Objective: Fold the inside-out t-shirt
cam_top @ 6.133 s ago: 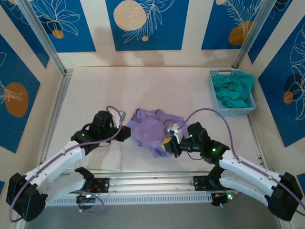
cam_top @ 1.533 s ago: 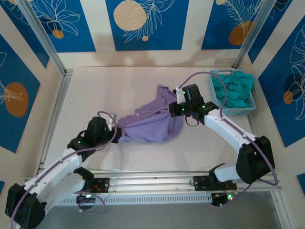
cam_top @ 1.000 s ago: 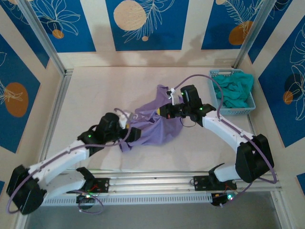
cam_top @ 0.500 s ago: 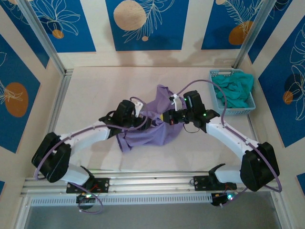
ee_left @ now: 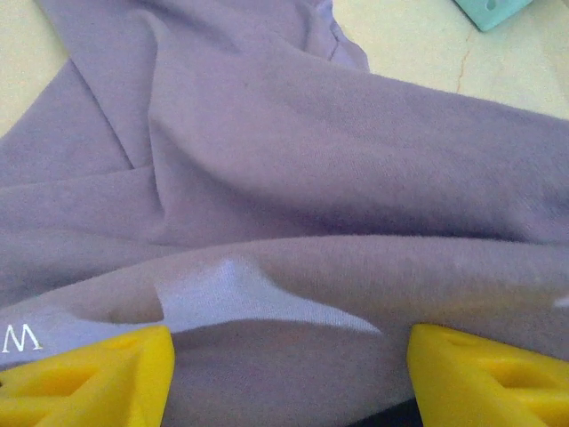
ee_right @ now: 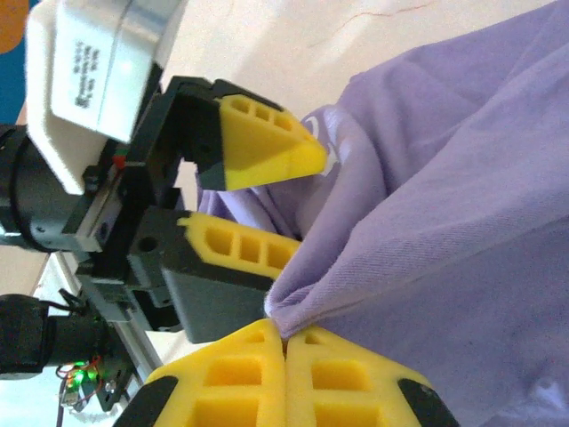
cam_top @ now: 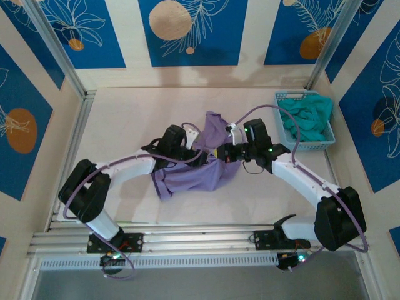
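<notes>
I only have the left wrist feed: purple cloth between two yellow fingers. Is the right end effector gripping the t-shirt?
Observer: Yes, the right end effector is shut on a fold of the t-shirt.
Operator: How close is my left end effector to that pinch?
Observer: The left end effector is open right beside it, fingers astride the cloth.
Operator: Is the t-shirt flat?
Observer: No, from above it lies bunched in the middle of the table.
</notes>
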{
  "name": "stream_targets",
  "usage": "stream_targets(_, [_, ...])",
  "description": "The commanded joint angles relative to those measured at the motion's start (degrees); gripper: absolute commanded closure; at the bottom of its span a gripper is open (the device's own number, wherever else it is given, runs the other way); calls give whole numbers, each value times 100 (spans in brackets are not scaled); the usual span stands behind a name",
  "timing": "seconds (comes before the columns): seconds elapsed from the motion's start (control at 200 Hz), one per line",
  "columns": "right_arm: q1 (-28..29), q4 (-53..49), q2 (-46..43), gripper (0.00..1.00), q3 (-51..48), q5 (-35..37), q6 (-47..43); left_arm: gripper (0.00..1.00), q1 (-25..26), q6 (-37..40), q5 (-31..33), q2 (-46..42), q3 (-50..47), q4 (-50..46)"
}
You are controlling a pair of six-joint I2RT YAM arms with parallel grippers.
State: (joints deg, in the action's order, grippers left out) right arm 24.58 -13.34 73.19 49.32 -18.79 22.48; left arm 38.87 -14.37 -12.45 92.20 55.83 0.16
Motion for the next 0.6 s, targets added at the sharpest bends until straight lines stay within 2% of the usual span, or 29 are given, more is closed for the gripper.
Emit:
stream_targets(0.0, [-60,-134,-122,100,0,7,-66,29,-132,111,-13,-334,-231,-178])
stream_targets(0.18, [-100,-142,-103,100,76,15,-125,27,-216,226,241,-490,-512,-661])
stream_targets(0.33, [-114,-90,-86,100,13,-2,-104,29,-172,305,-304,-656,-846,-778])
stream_targets(0.445, [-119,-121,-94,100,-78,71,-77,30,78,376,-721,-823,-1129,-772])
stream_targets(0.595, [-90,-499,-110,96,-209,720,-80,31,487,366,-1155,-1116,-1460,-621])
